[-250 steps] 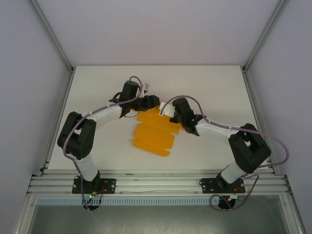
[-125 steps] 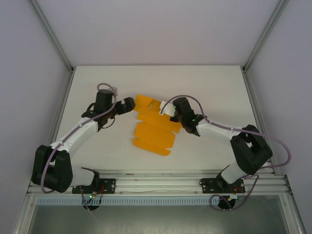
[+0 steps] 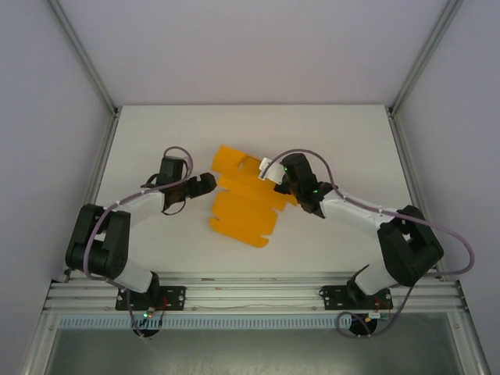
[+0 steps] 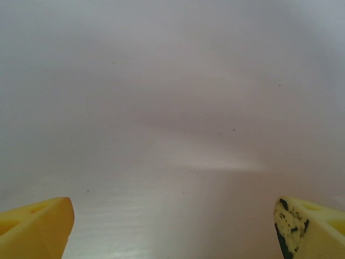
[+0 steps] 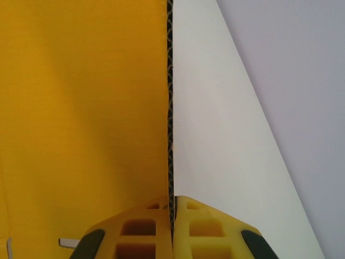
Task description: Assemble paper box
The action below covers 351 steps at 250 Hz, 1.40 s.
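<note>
White table [image 3: 156,133] spans the bay between pale walls, and the paper box [image 3: 244,205] is near its middle, its right part held up off the table, as a bright orange die-cut sheet with flaps and rounded tabs, not folded up. The left gripper [image 3: 206,184] sits low just beside the sheet's left edge; whether it touches the card cannot be told from above. In its wrist view the two yellow fingertips [image 4: 38,224] stand far apart at the bottom corners, with bare white table between them, so the claw is wide open and holds nothing. The right gripper [image 3: 271,169] reaches the sheet's far right part from the other side. Its wrist view shows the fingers [image 5: 143,226] pressed together on the thin card, pinching it. The card's dark corrugated edge runs straight up from between the tips, orange face to the left and white table to the right.
</note>
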Motion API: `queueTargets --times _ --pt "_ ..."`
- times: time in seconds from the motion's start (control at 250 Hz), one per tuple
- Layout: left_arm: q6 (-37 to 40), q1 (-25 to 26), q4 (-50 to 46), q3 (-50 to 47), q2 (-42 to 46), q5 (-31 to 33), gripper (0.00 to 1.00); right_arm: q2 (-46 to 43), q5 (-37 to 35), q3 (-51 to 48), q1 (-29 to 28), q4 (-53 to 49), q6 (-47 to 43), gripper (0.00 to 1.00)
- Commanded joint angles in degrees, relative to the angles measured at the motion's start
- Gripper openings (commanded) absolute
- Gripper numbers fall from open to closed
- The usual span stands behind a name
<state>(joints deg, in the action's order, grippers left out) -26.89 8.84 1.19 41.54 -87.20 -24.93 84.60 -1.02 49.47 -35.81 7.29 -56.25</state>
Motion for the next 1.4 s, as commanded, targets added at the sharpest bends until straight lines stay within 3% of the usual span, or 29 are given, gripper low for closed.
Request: queueTargets --times 0.0,0.172,0.388,0.604,0.831,0.943,1.071,1.171,1.295,1.399 --pt "1.1 0.9 7.6 -1.0 -0.3 -5.9 0.93 -2.2 1.3 0.3 0.6 -0.6 2.5 0.0" --pt "1.1 1.9 14.3 -4.2 1.6 -10.9 0.93 -1.6 0.3 0.6 1.0 -1.0 3.3 0.0" --pt "0.6 4.4 18.4 -4.3 0.5 -13.0 0.92 -1.9 4.6 0.3 1.0 -0.4 6.3 0.0" --pt "-0.7 5.7 22.2 -4.1 -0.8 -15.2 0.9 -0.8 3.7 0.6 1.0 0.0 8.0 0.0" --pt "4.0 5.7 15.7 -2.4 1.3 -11.4 0.89 -0.8 5.0 1.6 1.3 -3.8 7.1 0.0" --pt "5.8 4.4 7.1 -0.5 4.7 -1.8 0.89 0.0 4.3 4.0 1.6 -8.6 8.8 0.0" --pt "8.4 1.4 2.0 -1.8 11.1 0.8 0.93 0.2 3.3 4.3 2.1 -10.2 8.7 0.0" --pt "11.6 1.4 1.7 -3.3 15.9 -2.8 1.0 0.0 4.0 4.3 2.2 -10.5 9.1 0.0" --pt "11.7 1.5 4.5 -3.8 16.7 -6.4 1.0 -0.1 5.9 4.3 2.2 -10.3 8.8 0.0" --pt "11.5 1.5 5.2 -1.7 13.1 -6.5 0.88 -0.5 7.7 4.5 2.2 -10.2 9.0 0.0"
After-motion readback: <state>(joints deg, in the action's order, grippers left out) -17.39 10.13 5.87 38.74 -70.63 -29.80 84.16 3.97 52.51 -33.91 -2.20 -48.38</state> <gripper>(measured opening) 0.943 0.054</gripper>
